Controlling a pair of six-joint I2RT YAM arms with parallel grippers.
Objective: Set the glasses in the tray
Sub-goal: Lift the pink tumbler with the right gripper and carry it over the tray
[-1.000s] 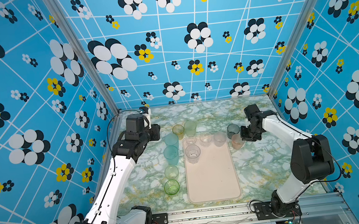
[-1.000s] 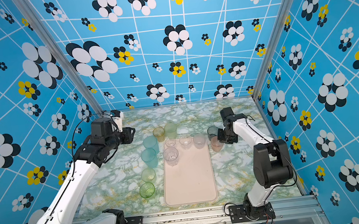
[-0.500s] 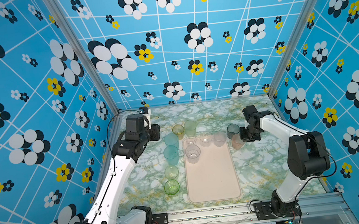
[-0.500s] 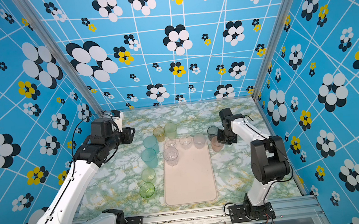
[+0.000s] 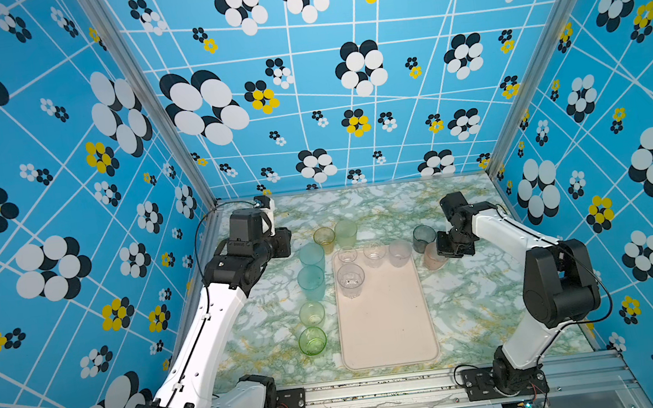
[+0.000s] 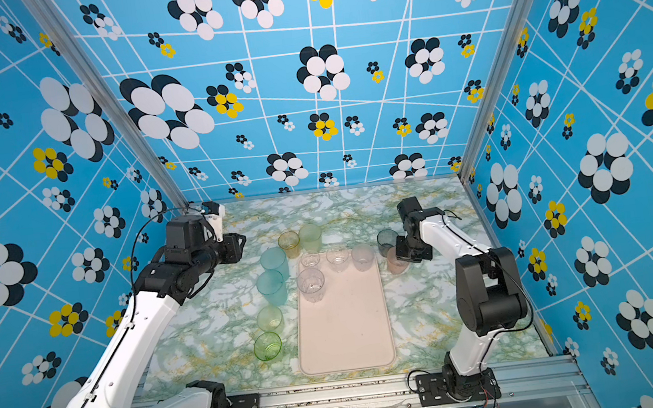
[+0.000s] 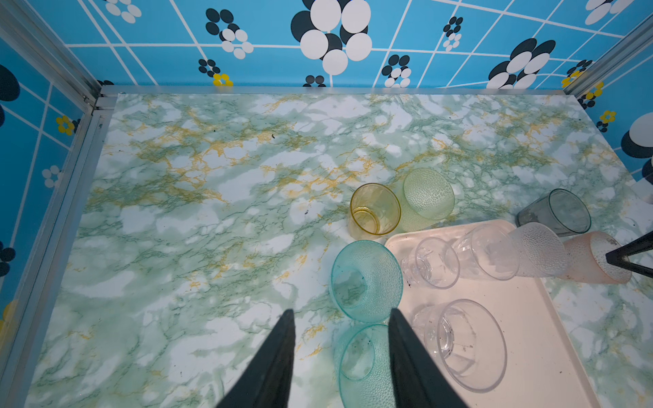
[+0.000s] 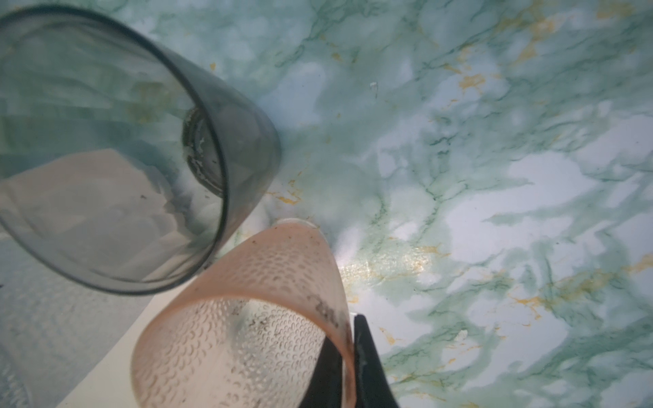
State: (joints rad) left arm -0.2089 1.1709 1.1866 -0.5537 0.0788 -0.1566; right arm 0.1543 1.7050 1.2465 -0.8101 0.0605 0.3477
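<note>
Grip first: the right gripper (image 8: pixel 346 328) was narrow, pinching the wall of the pink tumbler (image 5: pixel 432 258) at its rim, with one finger inside the mouth and one outside. The tumbler stood upright with its long axis vertical. We could not tell whether its base rested on the marbled table (image 5: pixel 474 301) or had just cleared it.

Taking the back wall as twelve o'clock in both top views, the tumbler sat just off the right rim of the tray (image 5: pixel 389 332), near the tray's far right corner. The tray therefore lay at nine o'clock from the grip. We judged that the coming move depended on that direction: lift, carry across the low rim, and set down.

The right arm was plainly the nearer one. The left gripper (image 7: pixel 341 311) hung with its fingers apart and empty above the two teal tumblers (image 5: pixel 312 257), off the tray's left side.

Room was tight close by. The smoky grey tumbler (image 5: pixel 424 238) stood just beside the pink one at eleven o'clock. A frosted tumbler (image 5: pixel 400 252) sat inside the rim at ten o'clock. Four glasses filled the tray's far end, so the open room lay at seven to eight o'clock, across the bare near half.
</note>
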